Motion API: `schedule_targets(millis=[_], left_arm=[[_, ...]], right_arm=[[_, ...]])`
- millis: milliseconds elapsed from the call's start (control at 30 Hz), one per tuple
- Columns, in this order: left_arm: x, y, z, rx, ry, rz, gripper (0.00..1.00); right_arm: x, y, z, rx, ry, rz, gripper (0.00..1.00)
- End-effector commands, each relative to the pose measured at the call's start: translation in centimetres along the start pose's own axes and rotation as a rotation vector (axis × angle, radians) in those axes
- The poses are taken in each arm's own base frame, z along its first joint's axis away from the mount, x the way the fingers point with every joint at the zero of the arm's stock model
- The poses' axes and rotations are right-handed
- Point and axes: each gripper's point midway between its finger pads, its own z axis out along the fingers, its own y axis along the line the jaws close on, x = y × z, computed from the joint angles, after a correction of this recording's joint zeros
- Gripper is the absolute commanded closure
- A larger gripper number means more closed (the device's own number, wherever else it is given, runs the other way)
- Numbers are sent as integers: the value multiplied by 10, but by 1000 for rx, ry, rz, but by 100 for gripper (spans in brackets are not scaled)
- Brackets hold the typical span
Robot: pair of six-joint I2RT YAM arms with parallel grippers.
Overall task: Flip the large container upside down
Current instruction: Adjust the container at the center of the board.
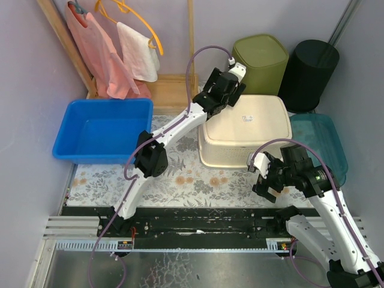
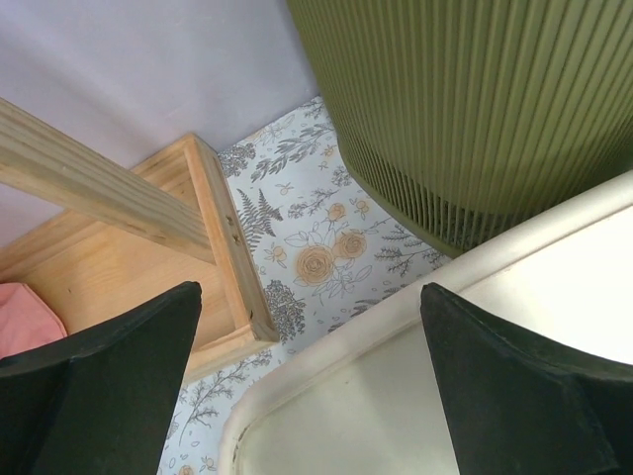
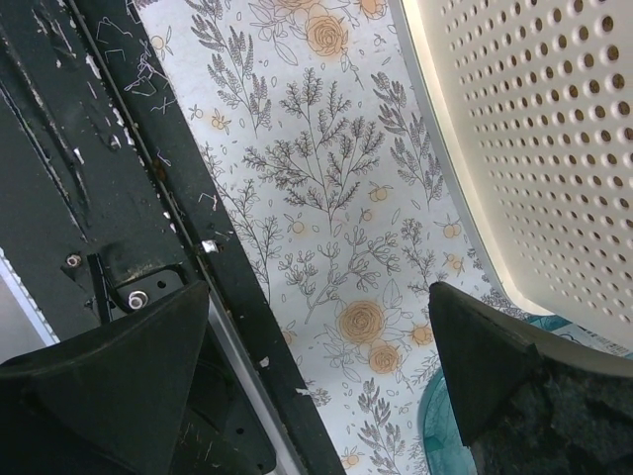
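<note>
Fingers [image 2: 99,396] wide apart, empty, both sides.

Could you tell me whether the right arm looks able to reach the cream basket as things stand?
Probably yes: the right gripper hangs open beside the perforated wall of the cream basket, only floral mat between them.

Blue tub [image 1: 99,129] L, green bin [image 1: 261,55], black bin [image 1: 311,66] at back

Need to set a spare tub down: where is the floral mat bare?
The widest bare strip of floral mat lies between the cream basket and the black rail, near the blue tub; the left arm crosses above it. Back right is crowded: olive bin, black bin and teal tub stand close around the basket.
</note>
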Motion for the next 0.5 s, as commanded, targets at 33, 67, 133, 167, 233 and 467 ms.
schedule_targets(millis=[33,67,133,167,233,467], left_arm=[[14,12,-3,-39,68,-5,7],[17,17,-3,-46,81,-7,7],[18,23,-8,-47,84,-1,7],[20,22,-11,-38,88,-5,6],[13,23,-25,-6,51,-29,7],[-48,151,-114,-135,-236,-396,0]], right_arm=[[-8,-2,-3,13,-35,6,1],[-8,-2,-3,12,-36,7,0],[-9,-4,-3,20,-41,0,1],[-10,-5,-3,25,-42,0,1],[-12,-9,-4,42,-51,-11,1],[-15,-18,-1,91,-74,-19,1]])
